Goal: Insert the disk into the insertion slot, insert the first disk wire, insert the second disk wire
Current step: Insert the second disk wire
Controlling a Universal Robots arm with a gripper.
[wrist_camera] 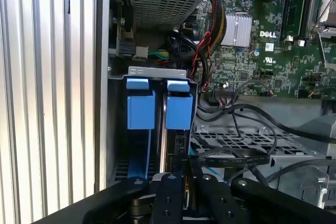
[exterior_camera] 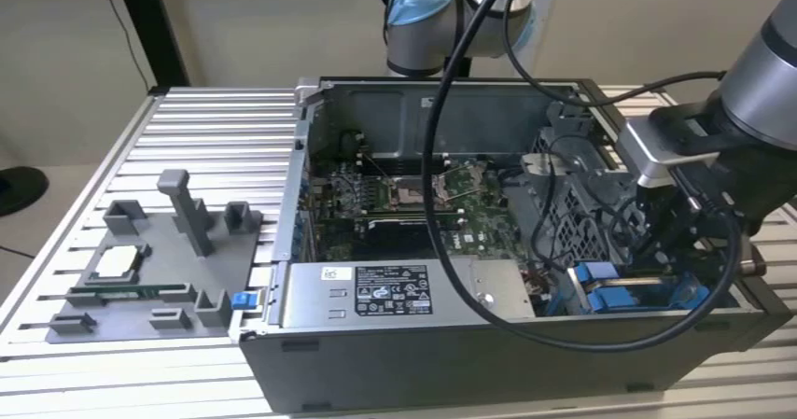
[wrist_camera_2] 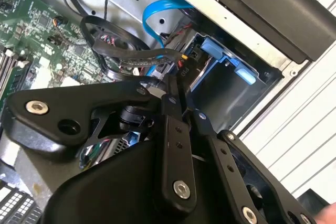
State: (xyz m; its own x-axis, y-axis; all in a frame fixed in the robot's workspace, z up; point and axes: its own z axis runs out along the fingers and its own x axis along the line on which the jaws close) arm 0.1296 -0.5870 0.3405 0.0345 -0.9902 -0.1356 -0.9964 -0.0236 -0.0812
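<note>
The insertion slot (wrist_camera: pixel 118 129) is a grey metal bay at the case's front corner, on the exterior view's right (exterior_camera: pixel 622 293). Two bright blue carrier tabs (wrist_camera: pixel 140 106) (wrist_camera: pixel 179 108) stand in it. Between them a thin grey strip (wrist_camera: pixel 163 129) looks like the disk seen edge-on. My gripper (wrist_camera: pixel 184 176) hangs right over the bay, its black fingers (wrist_camera_2: pixel 173 129) drawn together on a black wire connector (wrist_camera: pixel 181 153) at the disk's end. In the second wrist view the gripper (wrist_camera_2: pixel 176 90) pinches beside a black wire (wrist_camera_2: pixel 157 56). The exterior view shows the gripper (exterior_camera: pixel 654 251) near the case's open top edge.
A grey labelled power-supply box (exterior_camera: pixel 386 293) sits beside the bay. The green motherboard (exterior_camera: pixel 398 204) fills the case floor. Black cable loops (wrist_camera: pixel 236 129) and a blue flat cable (wrist_camera_2: pixel 157 11) crowd the gripper. A grey parts fixture (exterior_camera: pixel 149 270) stands on the ribbed table (exterior_camera: pixel 187 130).
</note>
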